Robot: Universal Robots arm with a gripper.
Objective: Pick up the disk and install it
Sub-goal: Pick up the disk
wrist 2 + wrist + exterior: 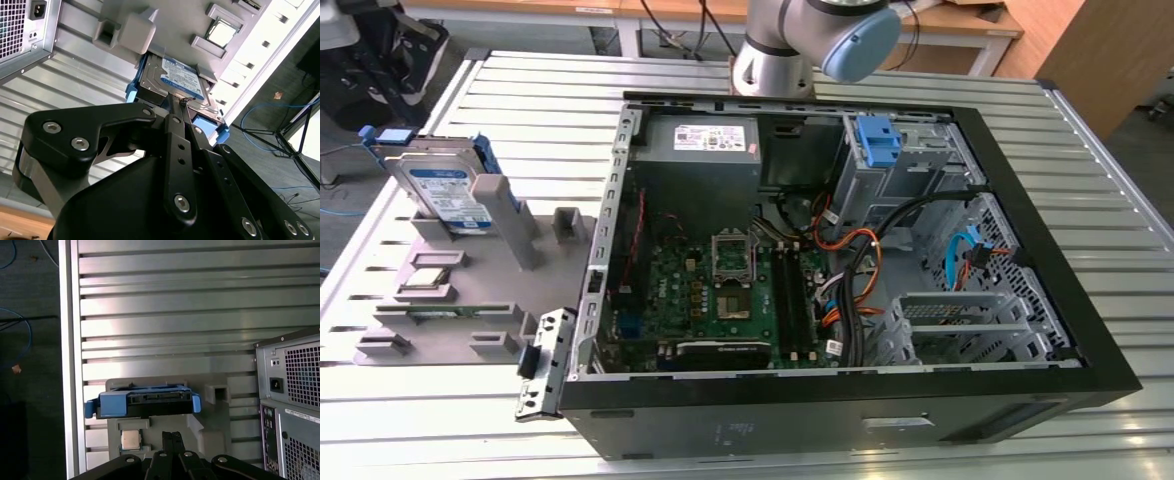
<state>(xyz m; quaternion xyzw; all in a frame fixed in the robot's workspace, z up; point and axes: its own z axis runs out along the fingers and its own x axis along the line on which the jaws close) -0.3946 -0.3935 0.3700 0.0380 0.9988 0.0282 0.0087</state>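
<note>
The disk (pixel 447 190) stands on edge in a slot of the grey holder (pixel 480 300) at the exterior view's left, silver with a white-and-blue label and blue side rails. In both wrist views my gripper (pixel 176 100) (pixel 172 436) hovers over the holder with its black fingers pressed together and nothing between them. In the first wrist view the disk (pixel 145 402) appears edge-on, blue rails at both ends, apart from the fingertips. In the second wrist view the label face of the disk (pixel 180 80) lies just beyond the tips; whether they touch it I cannot tell.
An open computer case (pixel 1107 370) lies on the slatted metal table (pixel 534 110), with a motherboard (pixel 727 290), cables and a blue bracket (pixel 874 140) inside. A processor chip (pixel 131 440) sits in the holder beside the disk. Past the table edge (pixel 67 365) lies floor with a blue cable.
</note>
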